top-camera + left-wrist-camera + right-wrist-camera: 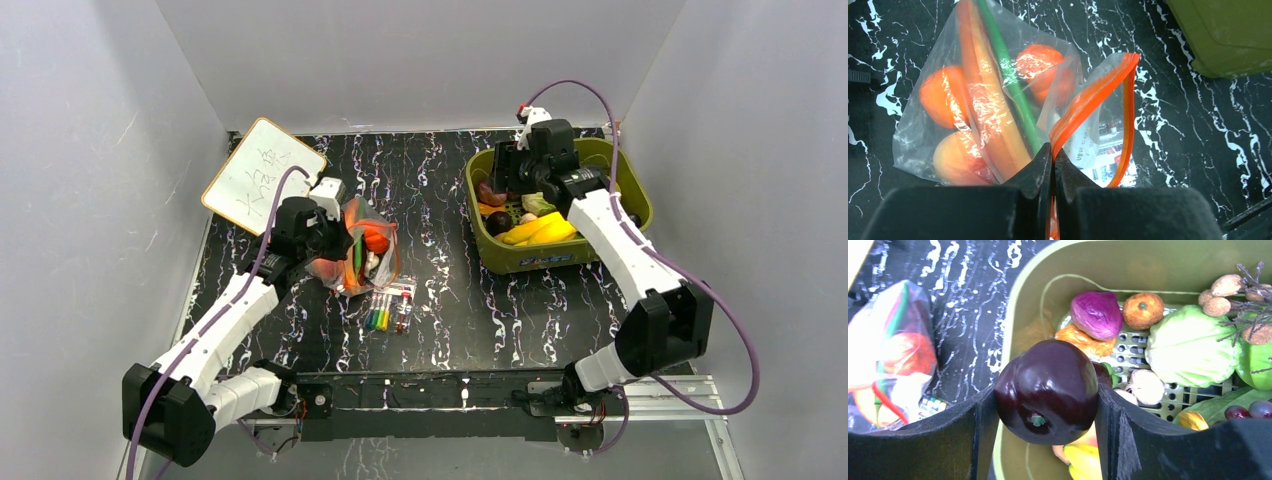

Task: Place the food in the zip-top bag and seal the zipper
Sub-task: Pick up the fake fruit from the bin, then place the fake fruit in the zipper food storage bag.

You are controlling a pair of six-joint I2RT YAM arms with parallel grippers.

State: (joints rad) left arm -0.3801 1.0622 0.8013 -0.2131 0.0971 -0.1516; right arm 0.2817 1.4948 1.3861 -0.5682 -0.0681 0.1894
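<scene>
Over bin [520,262], table's right rear: R gripper [1046,405] clamped on dark plum [1048,385], jaws abt half spread, plum above bin's left rim. Bin holds purple onion [1096,314], sm orange [1143,310], cabbage [1190,345], grapes [1250,410], yellow pcs. Left-centre: bag [352,250] w/ orange fruits [940,97] & carrot [983,100] inside. L gripper [1053,156] pinched tight on zipper [1090,97] end; mouth gapes. Markers [390,308] just beside bag's near edge; whiteboard [263,177] at rear-left wall. Open table [440,230] between bag & bin.
</scene>
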